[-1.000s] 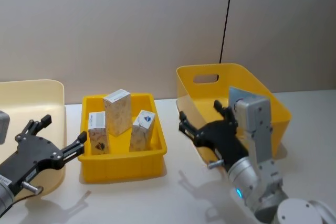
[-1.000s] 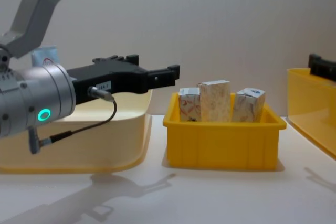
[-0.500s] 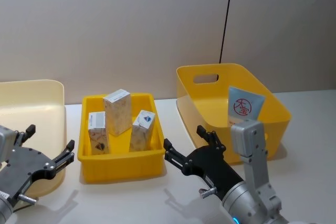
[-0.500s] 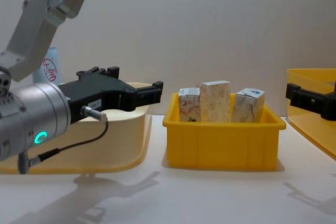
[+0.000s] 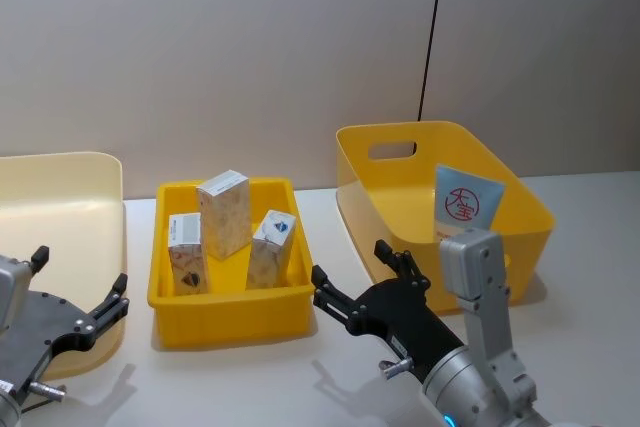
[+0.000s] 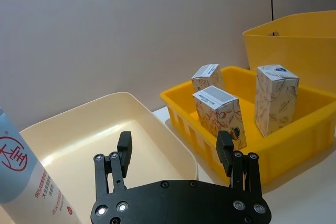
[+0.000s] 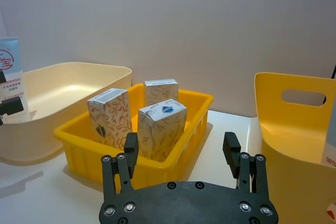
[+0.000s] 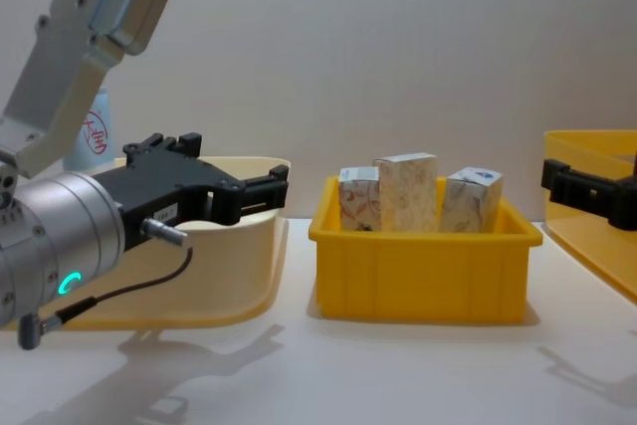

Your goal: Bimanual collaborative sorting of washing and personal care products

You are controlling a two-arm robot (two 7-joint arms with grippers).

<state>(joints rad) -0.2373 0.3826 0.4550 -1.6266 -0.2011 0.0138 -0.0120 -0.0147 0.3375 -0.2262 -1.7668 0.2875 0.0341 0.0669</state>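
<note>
Three small white-and-beige patterned cardboard boxes (image 5: 222,212) are standing close together in the shallow yellow plastic tray (image 5: 230,322) at mid-worktop (image 5: 600,247). A wide reach could tip a neighbouring box, and two arms converging there risk clashing. One light-blue squeeze tube (image 5: 466,203) is leaning in the deep yellow bin (image 5: 400,137) on the right, and a second light-blue tube (image 6: 23,182) is sitting in the cream tub (image 5: 60,197) on the left. The left gripper (image 5: 80,269) and right gripper (image 5: 350,260) are hovering low at the near side, flanking the tray, with fingers spread, empty and pointing away.
</note>
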